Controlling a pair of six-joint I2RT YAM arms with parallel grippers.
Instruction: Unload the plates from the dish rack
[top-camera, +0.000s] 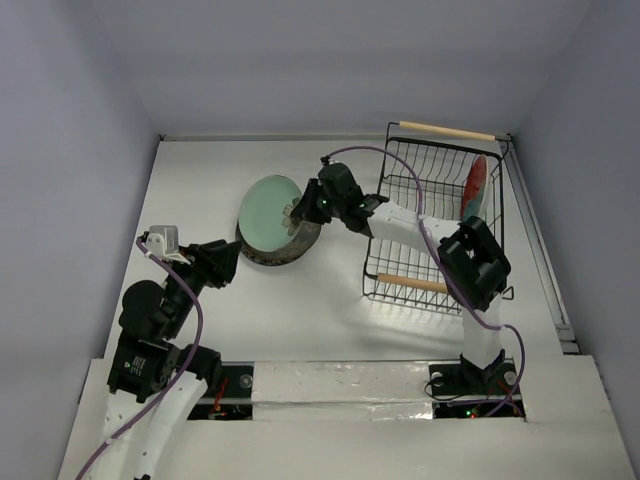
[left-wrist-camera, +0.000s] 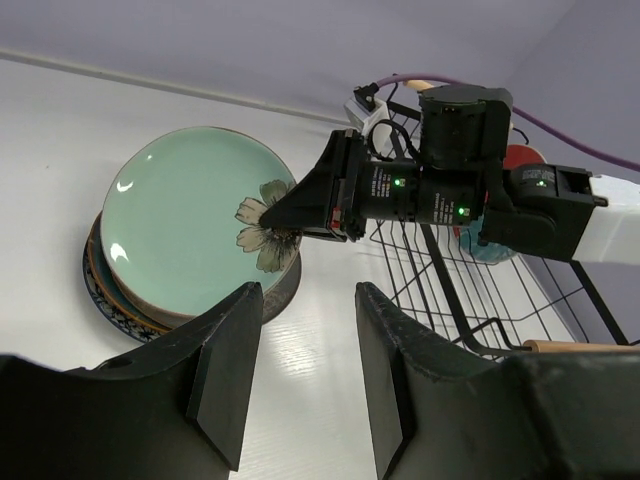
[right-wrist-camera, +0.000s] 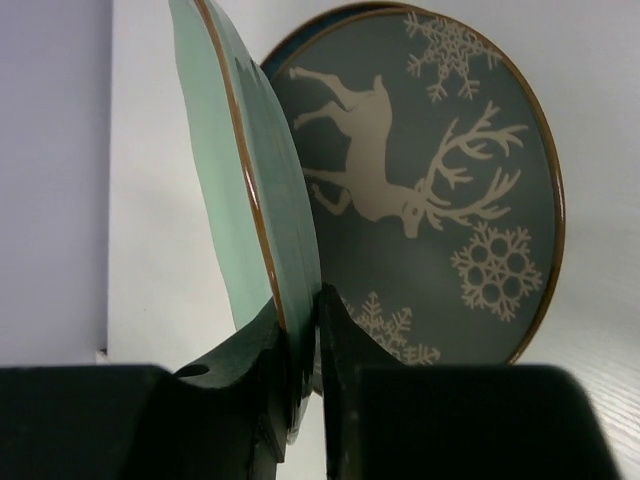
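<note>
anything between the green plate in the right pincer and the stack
Nothing visible: the pale green ceramic flower plate, held by its rim in the right pincer, tilts over the grey-green deer plate topping the stack.

Bare table (top-camera: 300, 310) is left in front of the stack (top-camera: 262, 256), between the left gripper (top-camera: 228, 260) and the rack (top-camera: 440, 165), so a pass can be made there. The way over the stack is blocked by the tilted green plate (top-camera: 268, 210) pinched in the right gripper (top-camera: 300, 210). The rack's left side is crossed by the right arm (top-camera: 400, 222). Inside the rack, only the right end is taken, by a red plate (top-camera: 473, 190).
</note>
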